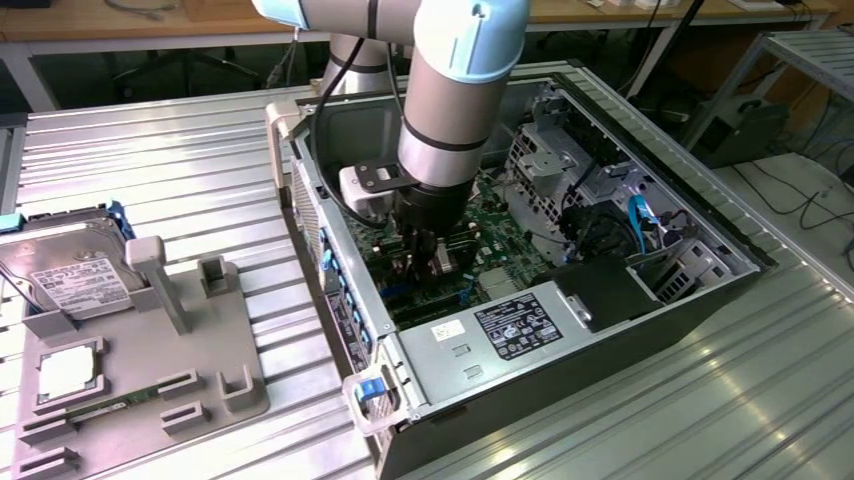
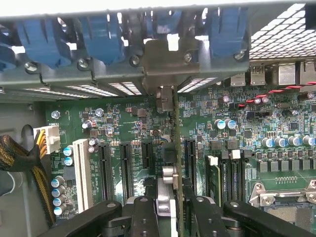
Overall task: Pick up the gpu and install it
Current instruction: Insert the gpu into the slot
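Setting: ribbed metal tabletop (image 1: 174, 170) carrying an open black computer case (image 1: 694, 300).
GPU: thin dark expansion card (image 2: 177, 148), seen edge-on, upright above the green motherboard (image 2: 123, 128), its silvery end bracket (image 2: 168, 54) at the case's rear wall.
Jaws: black jaws of the gripper (image 2: 175, 207) open around the card's upper edge.
Risk: misalignment with the slot could bend the card or scrape the board.
Count: one card; several blue retention clips (image 2: 98, 39); one grey parts tray (image 1: 147, 370); one silver hard drive (image 1: 80, 280).
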Motion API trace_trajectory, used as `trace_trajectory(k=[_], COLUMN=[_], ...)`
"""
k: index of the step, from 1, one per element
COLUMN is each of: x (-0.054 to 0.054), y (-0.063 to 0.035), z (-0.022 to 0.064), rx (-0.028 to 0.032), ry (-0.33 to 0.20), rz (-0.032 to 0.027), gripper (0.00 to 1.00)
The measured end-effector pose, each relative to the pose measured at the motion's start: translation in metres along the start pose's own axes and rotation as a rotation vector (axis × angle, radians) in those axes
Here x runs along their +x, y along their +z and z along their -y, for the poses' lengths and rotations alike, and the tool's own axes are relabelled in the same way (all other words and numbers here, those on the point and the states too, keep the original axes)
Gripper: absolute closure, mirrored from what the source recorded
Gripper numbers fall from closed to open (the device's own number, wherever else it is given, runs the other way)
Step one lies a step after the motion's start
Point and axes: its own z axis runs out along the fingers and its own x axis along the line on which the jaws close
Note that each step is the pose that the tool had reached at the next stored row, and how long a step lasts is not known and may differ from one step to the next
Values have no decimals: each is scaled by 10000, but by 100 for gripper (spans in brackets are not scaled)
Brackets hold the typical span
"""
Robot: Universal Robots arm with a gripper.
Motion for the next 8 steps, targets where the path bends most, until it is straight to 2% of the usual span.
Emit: trace_trajectory(k=[8], x=[0], y=[0], z=[0], rx=[0], ry=[0], rz=[0], gripper=[70])
